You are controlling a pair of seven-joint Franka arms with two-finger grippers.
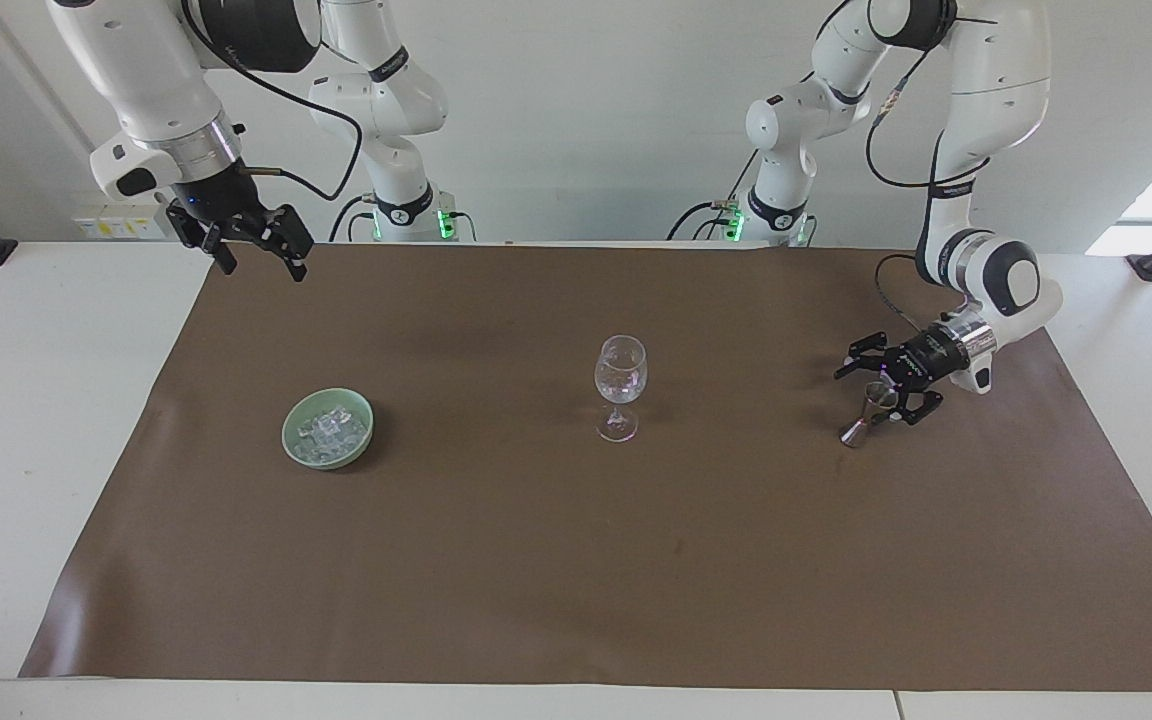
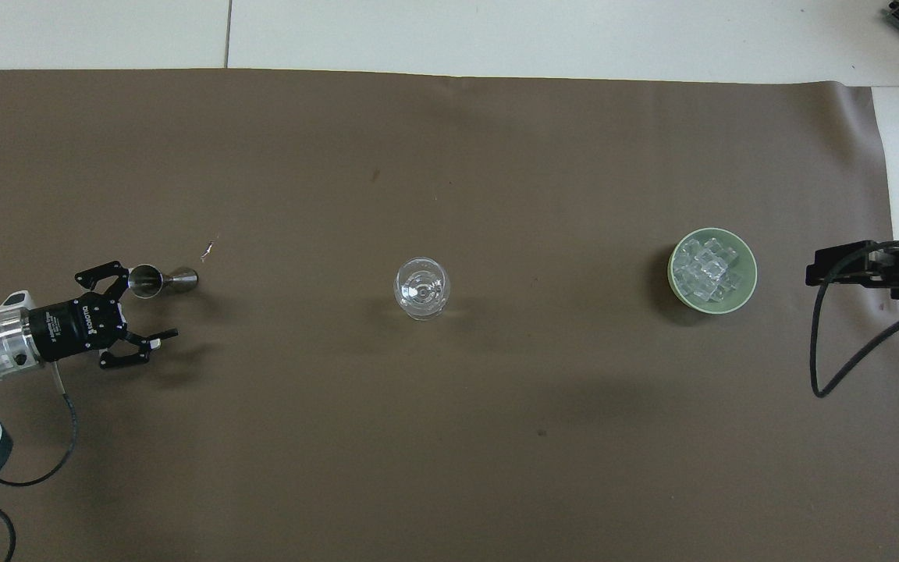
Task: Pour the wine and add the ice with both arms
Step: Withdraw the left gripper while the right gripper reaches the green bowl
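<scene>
The overhead view showed the ice [image 2: 702,269] heaped in a pale green bowl [image 2: 748,290] toward the right arm's end of the surface [image 2: 449,437], at three o'clock from the wine glass [image 2: 421,289], which stood upright at the middle of the brown mat. At nine o'clock from the glass stood a small metal jigger [image 2: 147,280]. The left end effector [image 2: 131,311] hovered low just beside it, fingers spread apart and holding nothing, one fingertip close to the jigger's rim. The right end effector [image 1: 254,247] waited raised over the mat's right-hand edge, fingers apart and empty. The main risk was that the left fingertip might clip the narrow-waisted jigger and topple it. A hurried ice drop might also tip the slender-stemmed glass.
</scene>
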